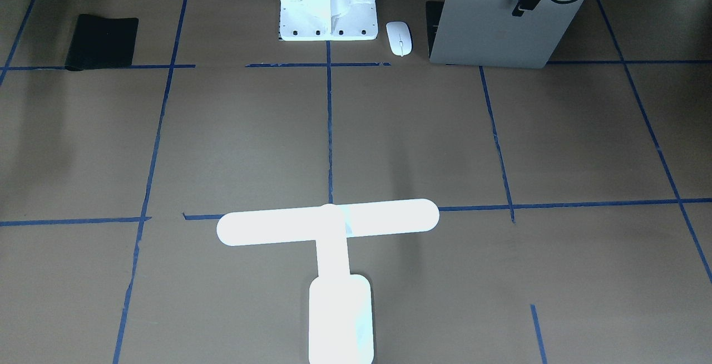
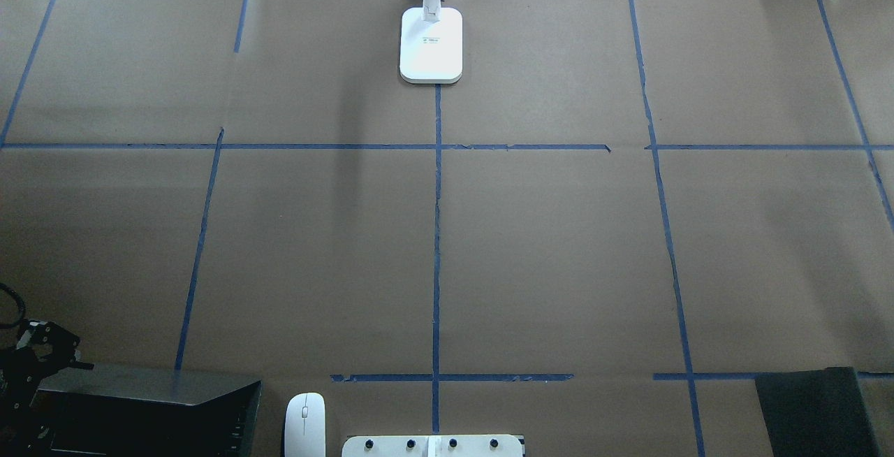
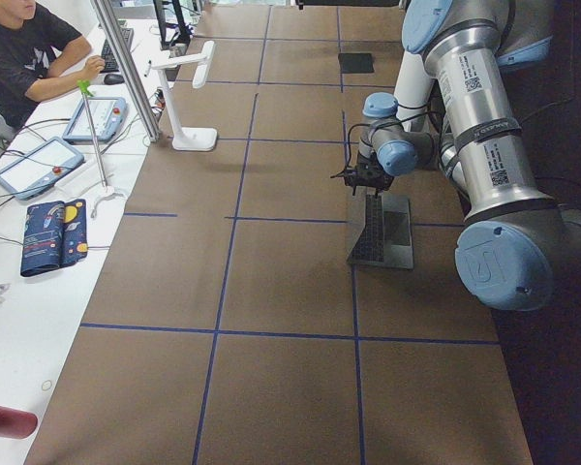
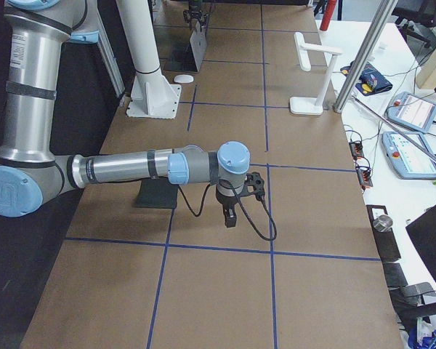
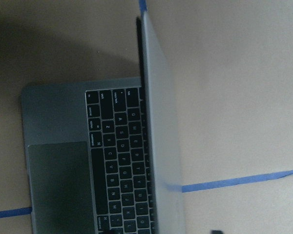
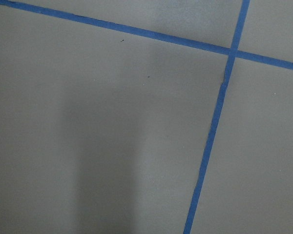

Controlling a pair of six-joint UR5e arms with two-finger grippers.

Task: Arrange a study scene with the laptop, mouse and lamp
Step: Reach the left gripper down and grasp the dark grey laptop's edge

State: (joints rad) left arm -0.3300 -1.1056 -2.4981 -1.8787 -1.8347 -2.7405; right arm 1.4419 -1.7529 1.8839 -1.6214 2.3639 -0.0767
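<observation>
The silver-grey laptop [image 1: 495, 33] stands open near the robot's base, its lid about upright and its keyboard [image 5: 122, 161] showing in the left wrist view. My left gripper [image 1: 520, 10] is at the lid's top edge, its fingers wide apart on either side of the lid. It also shows in the overhead view [image 2: 43, 363]. The white mouse [image 1: 399, 38] lies between the laptop and the pedestal. The glowing lamp [image 1: 328, 222] stands at the far middle edge. My right gripper [image 4: 231, 214] hangs above bare table paper; it is wide open.
A black mat [image 1: 101, 41] lies on the robot's right side, beside the right arm [image 4: 131, 171]. The white bolted pedestal [image 1: 328, 8] stands at the middle of the near edge. Blue tape lines [image 2: 436, 233] divide the brown paper. An operator [image 3: 29, 58] sits past the far edge.
</observation>
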